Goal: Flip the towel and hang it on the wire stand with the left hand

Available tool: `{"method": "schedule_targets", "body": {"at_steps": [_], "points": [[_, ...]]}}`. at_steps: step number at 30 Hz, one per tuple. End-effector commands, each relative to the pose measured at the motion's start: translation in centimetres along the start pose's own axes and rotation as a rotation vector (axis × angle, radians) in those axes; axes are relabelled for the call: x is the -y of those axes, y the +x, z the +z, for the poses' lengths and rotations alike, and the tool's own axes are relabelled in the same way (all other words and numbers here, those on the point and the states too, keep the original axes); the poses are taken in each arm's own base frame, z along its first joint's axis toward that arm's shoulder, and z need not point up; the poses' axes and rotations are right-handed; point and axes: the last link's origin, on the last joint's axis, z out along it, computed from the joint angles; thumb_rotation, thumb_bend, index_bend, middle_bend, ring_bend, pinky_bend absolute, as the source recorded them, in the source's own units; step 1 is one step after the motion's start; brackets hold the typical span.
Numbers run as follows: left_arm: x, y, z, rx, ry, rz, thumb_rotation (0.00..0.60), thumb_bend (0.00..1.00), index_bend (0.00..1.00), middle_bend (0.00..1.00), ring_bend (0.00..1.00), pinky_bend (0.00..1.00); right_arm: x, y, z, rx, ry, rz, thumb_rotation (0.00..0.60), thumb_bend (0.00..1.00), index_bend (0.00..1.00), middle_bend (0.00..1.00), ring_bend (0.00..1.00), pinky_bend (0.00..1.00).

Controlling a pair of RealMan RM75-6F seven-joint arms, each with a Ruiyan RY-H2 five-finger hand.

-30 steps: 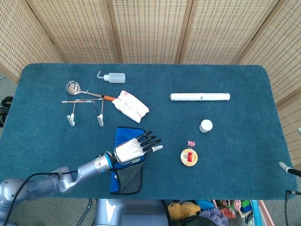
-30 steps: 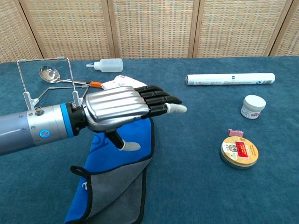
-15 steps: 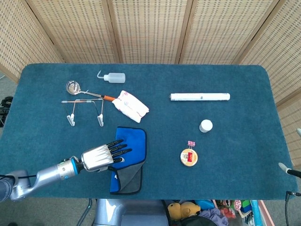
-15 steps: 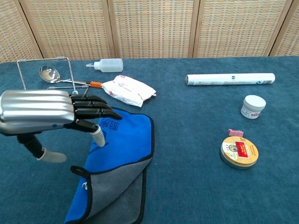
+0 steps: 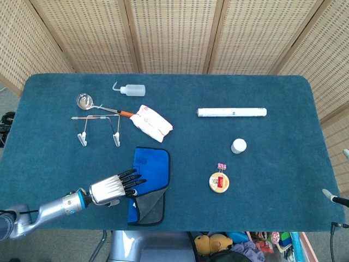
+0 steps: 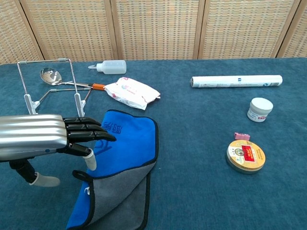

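Blue carpet-like cloth covers the table [image 5: 272, 180], and low in the frame, left of centre, lies the towel [image 5: 148, 183] [image 6: 122, 163] — blue on top, with its near corner folded over to show a grey underside. The left hand [image 5: 112, 187] [image 6: 45, 139] hangs at the towel's left edge, palm down, holding nothing; its dark fingers [image 6: 88, 132] are stretched out nearly straight and close together, pointing over the blue cloth, with the thumb dropped below. Whether the fingertips touch the fabric I cannot tell.

Up and to the left of the towel stands the wire stand [image 5: 98, 126] [image 6: 50, 86], upright on its two white feet, well apart from the hand. Just behind it lies a ladle [image 5: 92, 103] [image 6: 60, 79], its orange-tipped handle reaching toward a white packet [image 5: 152, 123] [image 6: 132, 92]. A squeeze bottle [image 5: 131, 89] [image 6: 110, 67] sits further up. On the right half lie a long white tube [image 5: 232, 112] [image 6: 236, 81], a small white jar [image 5: 238, 146] [image 6: 259, 109] and a round tin [image 5: 218, 182] [image 6: 245, 155] with a pink clip [image 5: 222, 166] [image 6: 241, 136] just beside it.
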Motion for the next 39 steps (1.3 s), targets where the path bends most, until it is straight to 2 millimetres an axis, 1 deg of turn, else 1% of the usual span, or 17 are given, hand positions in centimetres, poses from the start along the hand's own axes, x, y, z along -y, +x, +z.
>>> {"method": "schedule_targets", "body": {"at_steps": [1,6,13,18,26,34,39], "points": [[0.0,-0.2,0.3,-0.003,0.004,0.009,0.6,0.3,0.34,0.0,0.0,0.0,0.0,0.0,0.0,-0.001,-0.001,0.001,0.6,0.0,0.0,0.0,0.0,0.0],[0.2,-0.7,1.3,-0.003,0.027,0.017,0.6,0.3,0.36,0.0,0.0,0.0,-0.1,0.0,0.1,0.001,-0.005,0.0,0.6,0.0,0.0,0.0,0.0,0.0],[-0.2,-0.9,2.9,0.005,0.027,0.023,0.6,0.32,0.39,0.0,0.0,0.0,0.0,-0.2,0.2,0.008,-0.004,-0.005,0.6,0.0,0.0,0.0,0.0,0.0],[-0.4,-0.8,3.7,0.009,0.03,0.019,0.6,0.37,0.41,0.0,0.0,0.0,-0.1,-0.2,0.3,0.007,-0.009,-0.004,0.6,0.0,0.0,0.0,0.0,0.0],[-0.4,-0.7,4.1,0.01,0.033,0.006,0.6,0.38,0.47,0.0,0.0,0.0,-0.2,-0.2,0.3,0.012,-0.01,-0.005,0.6,0.0,0.0,0.0,0.0,0.0],[-0.5,-0.4,4.1,-0.006,0.033,-0.001,0.6,0.39,0.6,0.0,0.0,0.0,-0.1,-0.2,0.3,0.01,-0.01,-0.004,0.6,0.0,0.0,0.0,0.0,0.0],[-0.8,0.2,4.3,-0.032,0.024,-0.005,0.6,0.4,0.64,0.0,0.0,0.0,-0.1,-0.2,0.3,0.009,-0.008,-0.004,0.6,0.0,0.0,0.0,0.0,0.0]]}}
